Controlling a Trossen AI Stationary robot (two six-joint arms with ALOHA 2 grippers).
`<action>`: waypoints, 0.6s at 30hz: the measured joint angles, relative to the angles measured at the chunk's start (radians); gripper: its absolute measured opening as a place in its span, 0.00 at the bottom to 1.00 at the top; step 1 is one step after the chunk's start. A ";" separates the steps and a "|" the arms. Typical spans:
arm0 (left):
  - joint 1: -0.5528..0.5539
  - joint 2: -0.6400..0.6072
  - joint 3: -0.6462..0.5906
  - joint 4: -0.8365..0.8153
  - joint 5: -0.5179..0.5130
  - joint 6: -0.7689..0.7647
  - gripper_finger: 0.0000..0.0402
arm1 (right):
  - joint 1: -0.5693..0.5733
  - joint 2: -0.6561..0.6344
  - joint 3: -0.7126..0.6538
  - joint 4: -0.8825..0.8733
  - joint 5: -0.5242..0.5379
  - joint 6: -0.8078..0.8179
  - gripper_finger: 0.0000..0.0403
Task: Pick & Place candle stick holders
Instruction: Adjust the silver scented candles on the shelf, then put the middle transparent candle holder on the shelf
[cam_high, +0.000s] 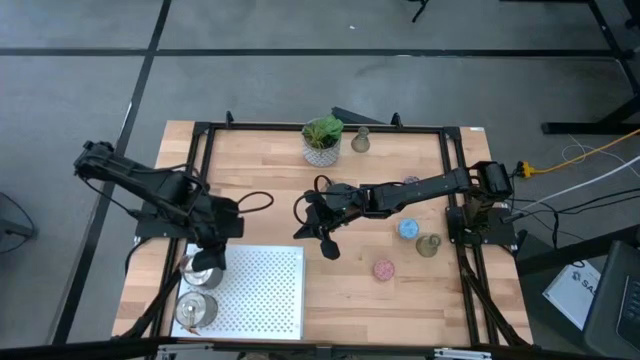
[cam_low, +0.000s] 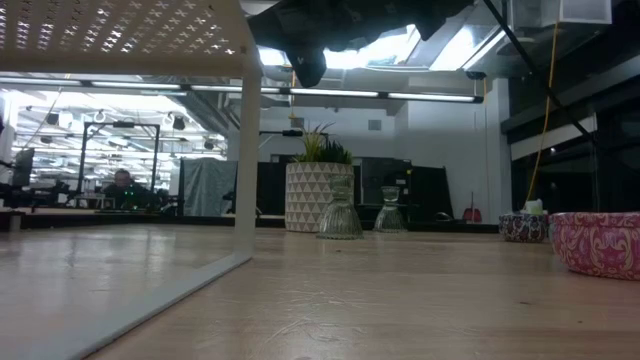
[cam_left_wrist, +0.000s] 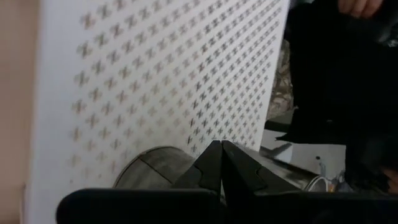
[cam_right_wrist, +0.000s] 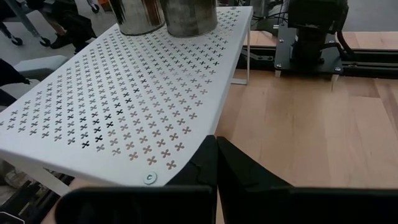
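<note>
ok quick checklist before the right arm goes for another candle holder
1. Right gripper empty and shut over the table centre: ok.
2. Left gripper shut above the silver holders on the white shelf: ok.
3. Free room on the shelf: ok.
4. Pink holder, blue holder and an olive holder upright within reach: ok.
5. Plant out of the path: ok.

A grey floor (cam_high: 300, 70) crossed by dark seam lines fills the upper part of the high view, with a yellow cable (cam_high: 585, 155) trailing at the right edge. In the low view, long ceiling light strips (cam_low: 340, 95) glow across the upper middle of a dim workshop, above dark cabinets (cam_low: 400, 195) at centre. A seated person (cam_low: 122, 188) shows at far left among metal racks (cam_low: 100, 150).
</note>
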 joint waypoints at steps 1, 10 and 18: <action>-0.005 -0.006 0.000 -0.008 -0.011 -0.014 0.01 | 0.000 0.000 0.000 0.000 0.000 0.000 0.00; -0.030 -0.073 0.000 -0.021 -0.072 0.026 0.01 | 0.000 0.000 0.000 0.000 0.000 0.000 0.00; -0.048 -0.235 -0.006 0.134 -0.561 0.403 0.01 | 0.000 0.000 0.000 -0.001 0.000 0.000 0.00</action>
